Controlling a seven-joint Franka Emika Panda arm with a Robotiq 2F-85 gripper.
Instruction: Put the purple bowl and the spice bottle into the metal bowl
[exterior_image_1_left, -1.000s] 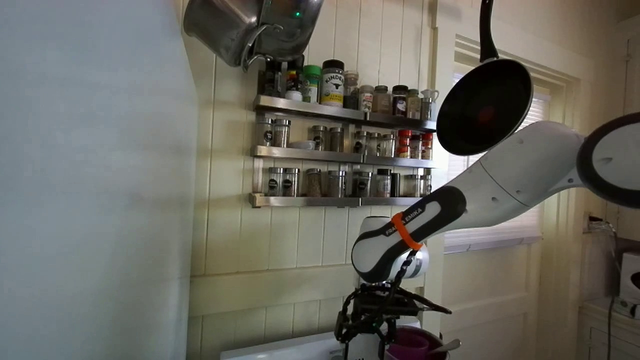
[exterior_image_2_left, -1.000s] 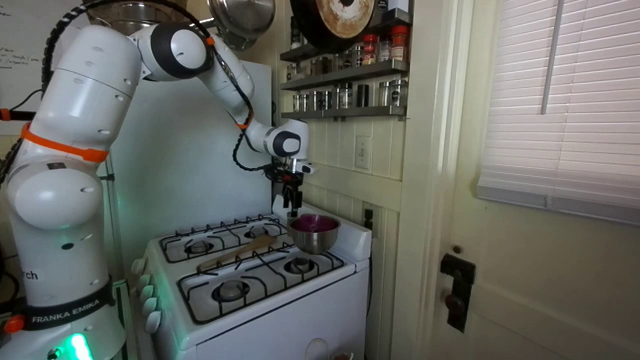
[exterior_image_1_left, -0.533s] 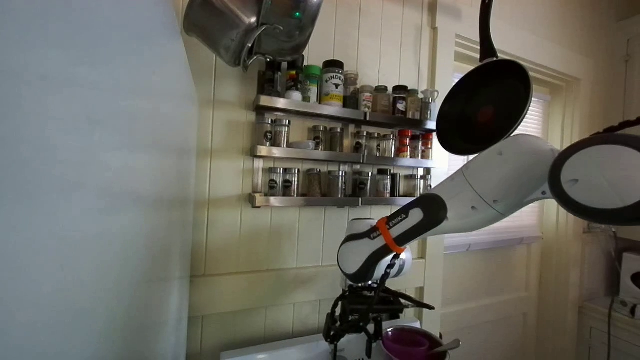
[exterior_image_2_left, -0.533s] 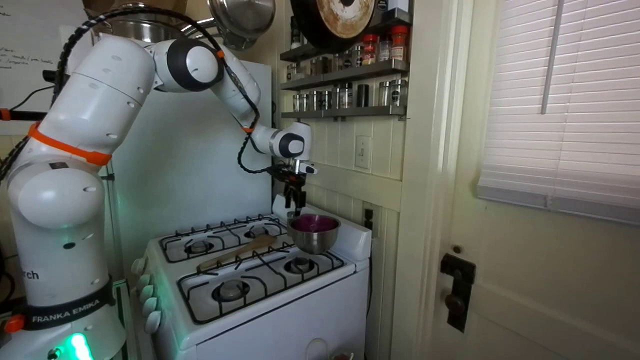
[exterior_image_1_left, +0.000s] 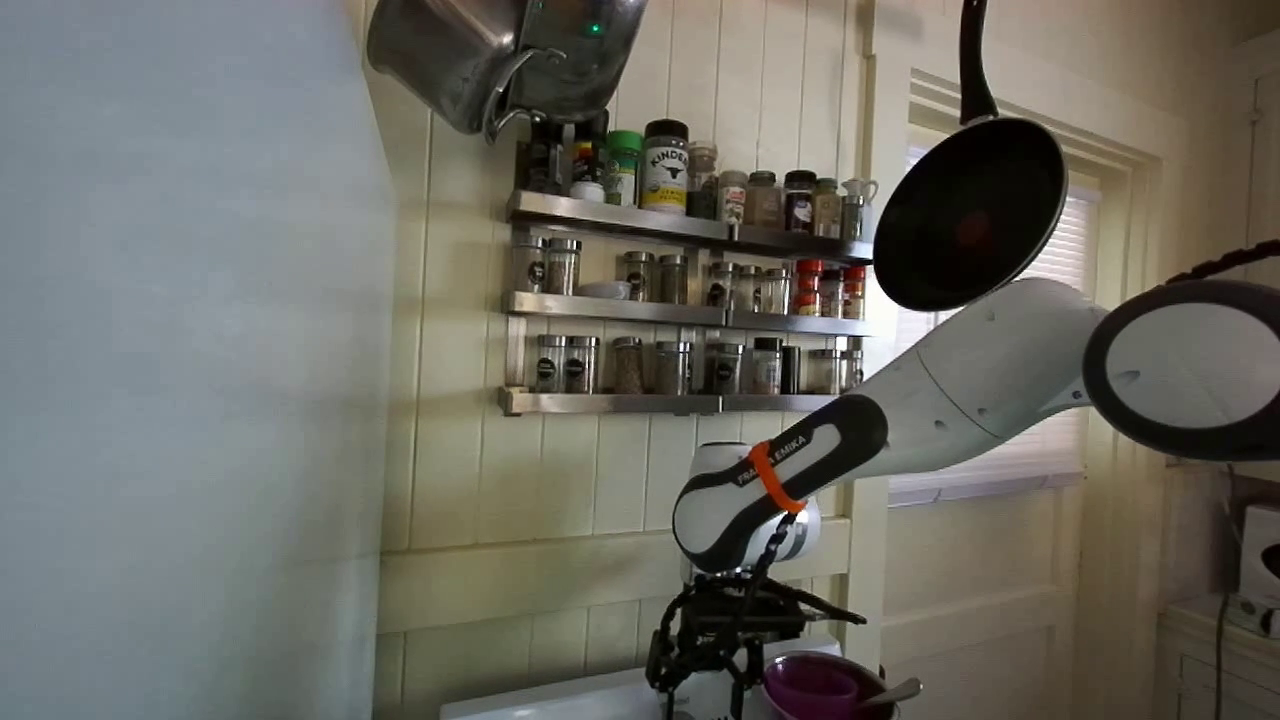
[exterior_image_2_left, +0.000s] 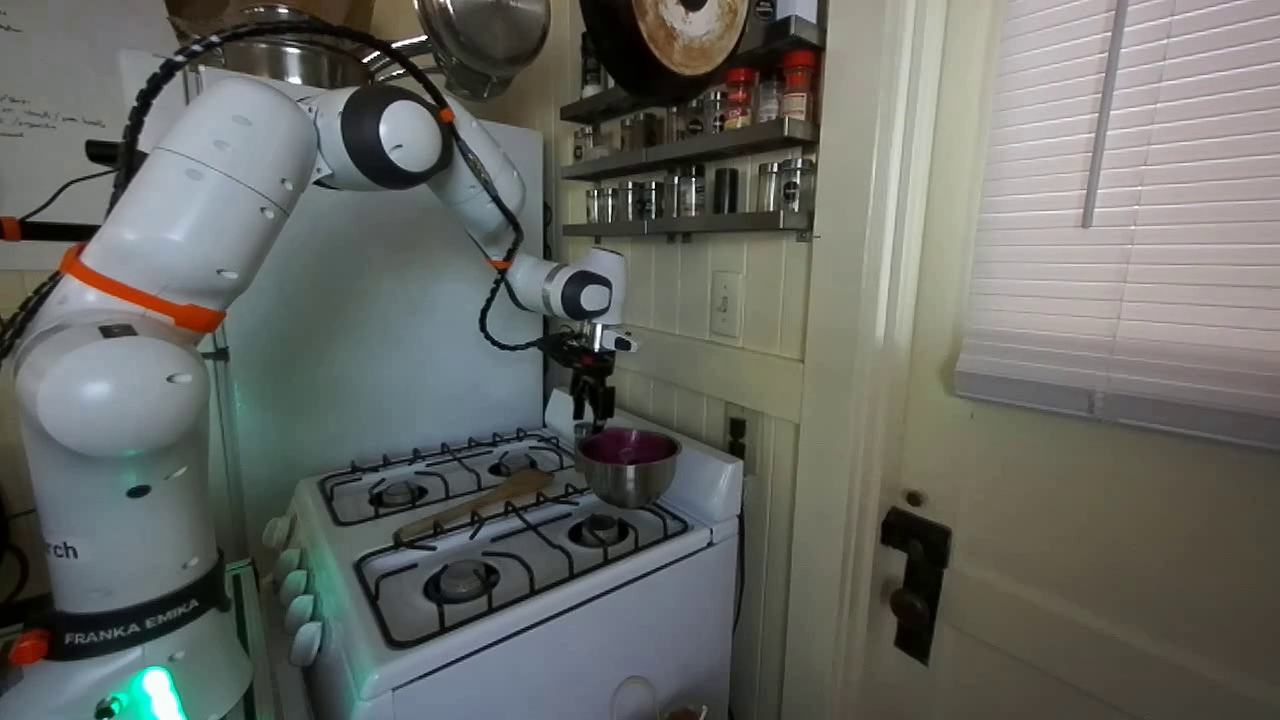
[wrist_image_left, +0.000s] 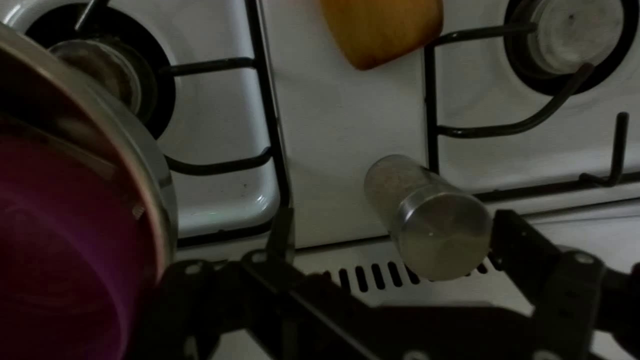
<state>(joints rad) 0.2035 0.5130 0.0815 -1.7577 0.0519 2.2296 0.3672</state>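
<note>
Spice btl (wrist_image_left: 425, 215) vert., lid (wrist_image_left: 445, 237) up

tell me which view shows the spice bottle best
The wrist view: it shows the spice bottle from above, large, top and side in sight. In an exterior view only a small, unclear bit seems to show beside the metal bowl; in an exterior view that cuts off most of the stove, I cannot make it out.
</note>
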